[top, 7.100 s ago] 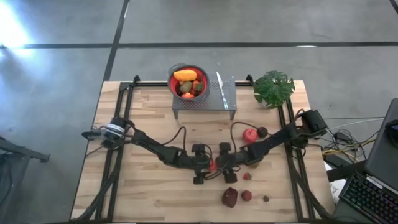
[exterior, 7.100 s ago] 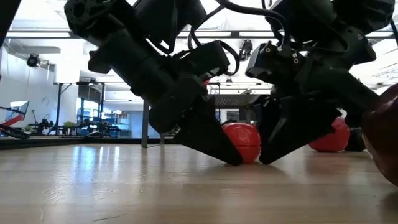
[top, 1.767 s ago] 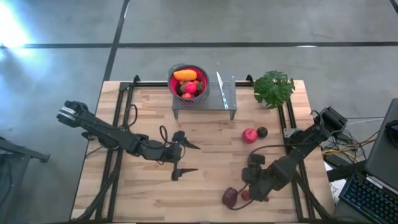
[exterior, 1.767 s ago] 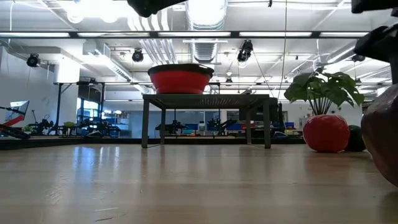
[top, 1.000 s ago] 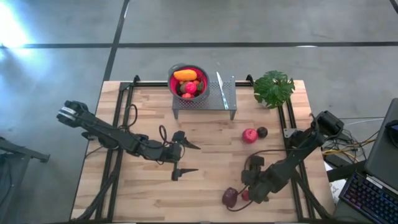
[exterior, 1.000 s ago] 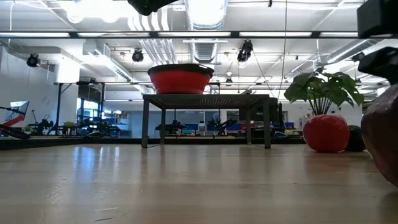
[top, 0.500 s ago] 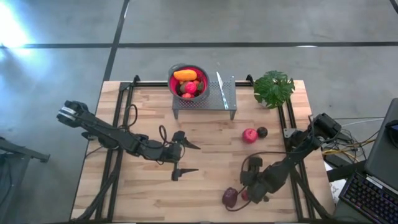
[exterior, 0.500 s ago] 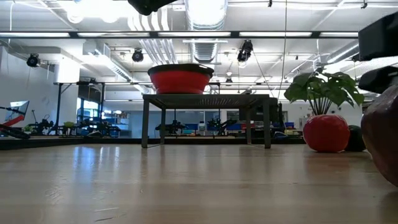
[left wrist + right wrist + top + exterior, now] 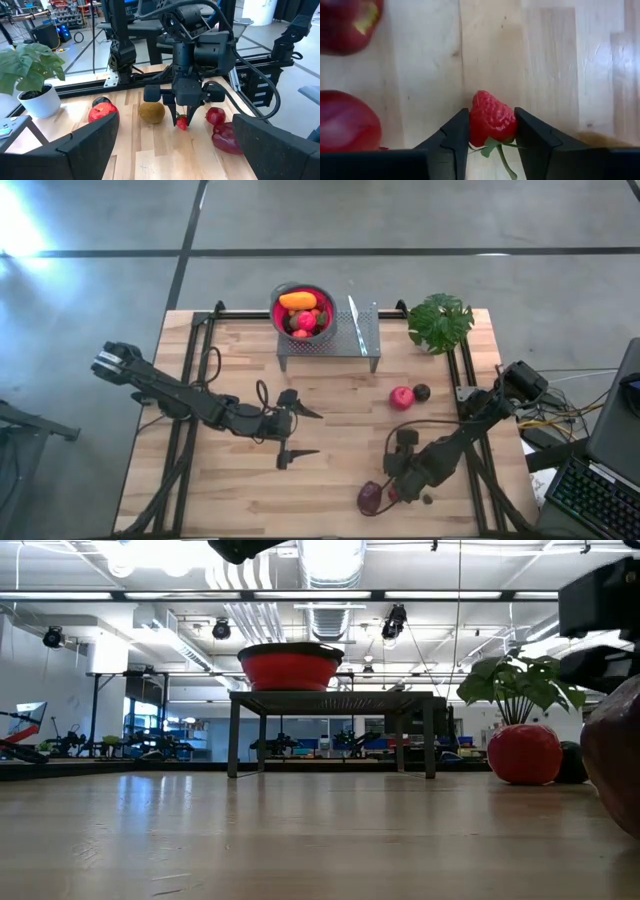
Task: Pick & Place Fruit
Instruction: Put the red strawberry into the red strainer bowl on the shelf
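While you read the high view, start with the wooden desk point(image 9: 230, 490), which carries everything. At its far edge a grey metal stand point(image 9: 345, 340) holds the red-lined bowl point(image 9: 276, 308), with an elongated orange fruit point(image 9: 297, 300) lying on top of the other fruits inside. At the far right corner of the desk sits the leafy potted plant point(image 9: 440, 320).

Your left arm is raised above the left half of the desk; its left tool point(image 9: 296, 432) is spread wide with nothing between the fingers, well apart from any fruit.

Your right arm reaches in from the right edge to the near-right part of the desk. In the right wrist view, its right tool point(image 9: 491, 131) has both fingers point(image 9: 454, 135) against the sides of a strawberry point(image 9: 491, 120), pinching it while it rests on the wood.

Just beside that spot lies the dark maroon fruit point(image 9: 369, 497), with a smaller red fruit point(image 9: 215, 116) and a brown kiwi point(image 9: 151, 111) close by in the left wrist view. Farther back, a red apple point(image 9: 401, 397) and a small dark fruit point(image 9: 422, 392) sit side by side near the plant.
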